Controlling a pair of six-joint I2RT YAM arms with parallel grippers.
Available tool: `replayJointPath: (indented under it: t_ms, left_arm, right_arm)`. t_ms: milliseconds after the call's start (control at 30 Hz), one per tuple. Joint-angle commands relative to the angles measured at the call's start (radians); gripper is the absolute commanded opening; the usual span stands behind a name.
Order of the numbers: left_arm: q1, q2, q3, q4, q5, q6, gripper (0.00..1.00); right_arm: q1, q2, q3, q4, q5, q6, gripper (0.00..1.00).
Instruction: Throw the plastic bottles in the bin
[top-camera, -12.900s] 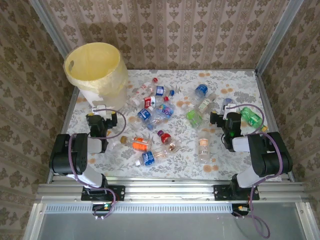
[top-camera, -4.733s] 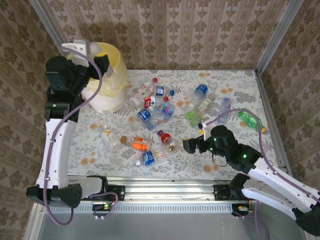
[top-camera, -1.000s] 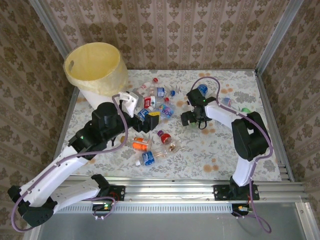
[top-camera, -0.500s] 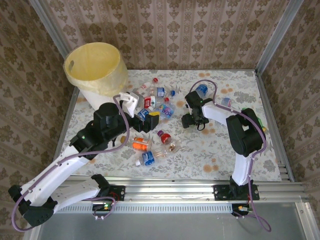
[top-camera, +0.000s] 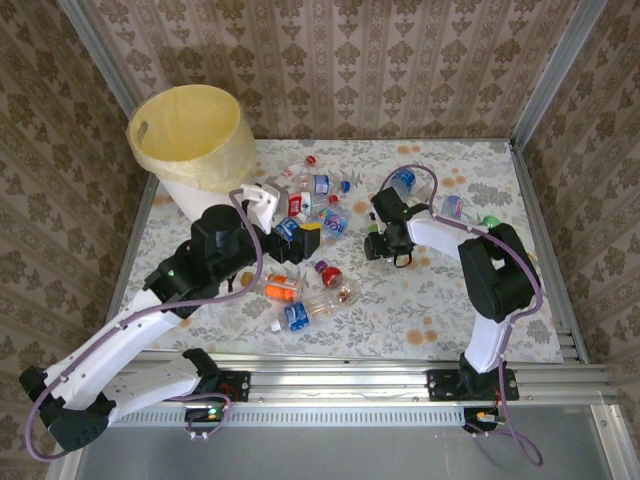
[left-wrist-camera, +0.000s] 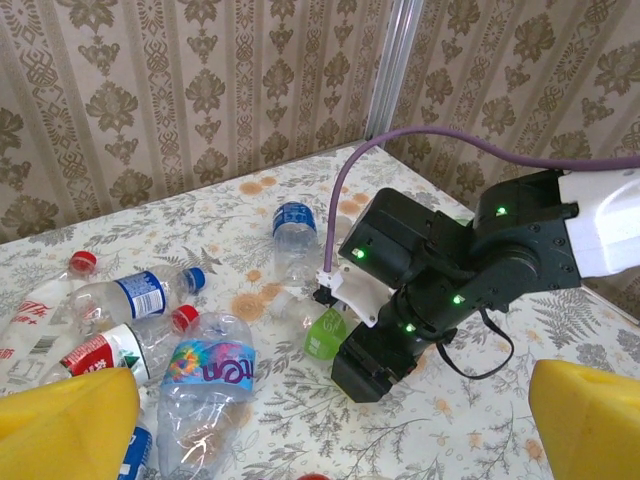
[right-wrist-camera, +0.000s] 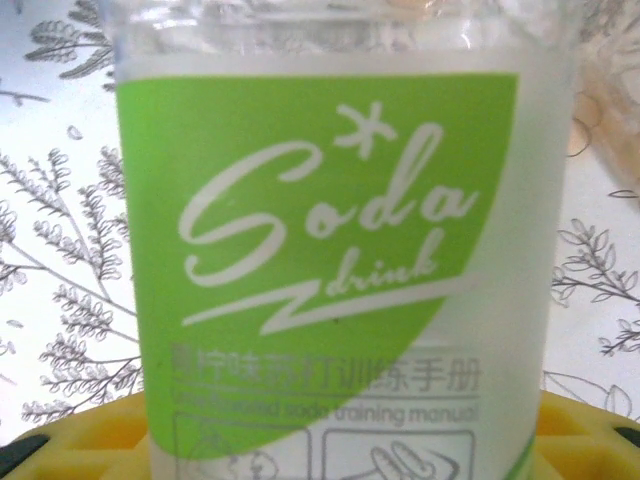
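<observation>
Several plastic bottles lie scattered mid-table: a blue-labelled one (top-camera: 320, 183), an orange one (top-camera: 283, 290), a red-capped one (top-camera: 328, 272). The bin (top-camera: 235, 150), white with a yellow liner, stands at the far left. My right gripper (top-camera: 385, 245) is down on the table, shut on a green-labelled soda bottle (right-wrist-camera: 330, 250) that sits between its yellow pads (right-wrist-camera: 590, 440). The left wrist view shows that bottle (left-wrist-camera: 325, 333) under the right arm. My left gripper (top-camera: 300, 240) hangs open above the bottle pile, its yellow fingertips (left-wrist-camera: 60, 420) wide apart over a colourful-labelled bottle (left-wrist-camera: 195, 380).
A blue-labelled bottle (top-camera: 403, 180) and a green bottle (top-camera: 490, 222) lie close to the right arm. Patterned walls and metal corner posts (top-camera: 545, 70) box in the table. The bin stands behind the left arm's wrist.
The right gripper's jaws have closed in around the green-labelled bottle. The left arm has moved a lot and stays open.
</observation>
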Motion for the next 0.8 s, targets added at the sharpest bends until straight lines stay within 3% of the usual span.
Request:
replayJointPath:
  t_ms: [0, 300, 533, 767]
  left_arm:
    - [-0.008, 0.02, -0.016, 0.055, 0.02, -0.033, 1.0]
    - [0.005, 0.14, -0.003, 0.135, 0.045, -0.146, 1.0]
    - [0.06, 0.288, 0.028, 0.193, 0.14, -0.301, 1.0]
    - [0.067, 0.384, 0.029, 0.349, 0.266, -0.367, 1.0]
  right_arm:
    - [0.015, -0.056, -0.033, 0.016, -0.023, 0.033, 0.54]
    - [0.066, -0.271, -0.117, 0.044, -0.023, 0.068, 0.52]
    - [0.124, -0.548, -0.235, 0.15, -0.005, 0.059, 0.51]
    - [0.166, -0.733, -0.353, 0.268, 0.007, 0.05, 0.5]
